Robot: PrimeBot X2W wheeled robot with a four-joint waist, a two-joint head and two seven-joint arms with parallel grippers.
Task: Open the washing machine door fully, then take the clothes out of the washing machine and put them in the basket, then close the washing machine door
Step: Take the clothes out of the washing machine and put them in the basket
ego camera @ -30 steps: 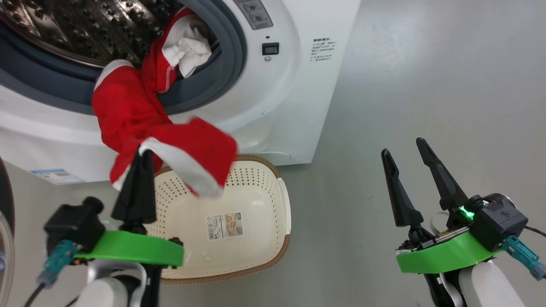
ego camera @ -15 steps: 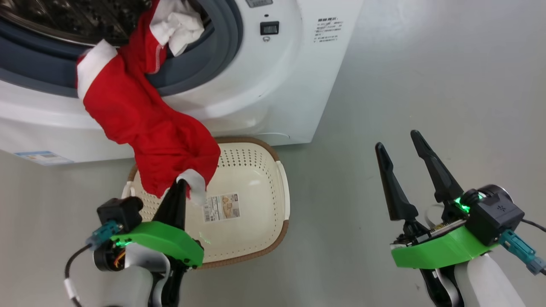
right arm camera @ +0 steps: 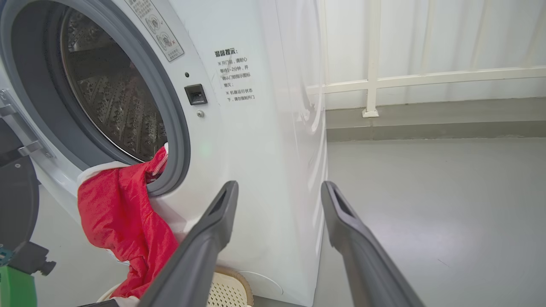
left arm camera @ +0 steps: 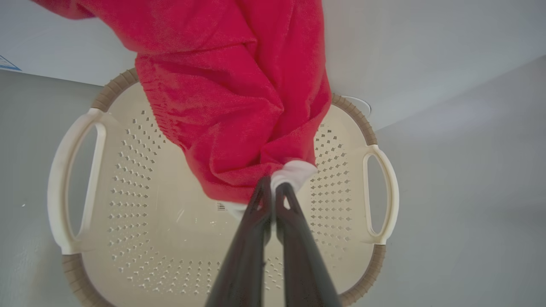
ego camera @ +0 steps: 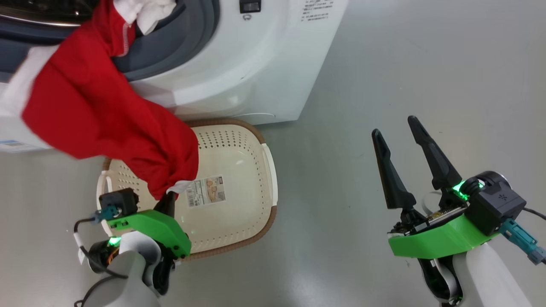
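Note:
The red clothes with white trim hang out of the washing machine drum mouth and stretch down over the cream basket on the floor. My left gripper is shut on the white-trimmed end of the clothes, just above the basket interior. My right gripper stands open over the bare floor to the right, holding nothing. In the right wrist view the clothes drape from the washing machine opening, and the black rim of the open door shows at the left edge.
Grey floor spreads to the right of the machine. A white railing and low kerb stand behind the machine.
My left gripper has drawn the clothes' end down and toward me, from above the basket's far rim to over its inside. The head view has shifted, the machine sliding up and left.

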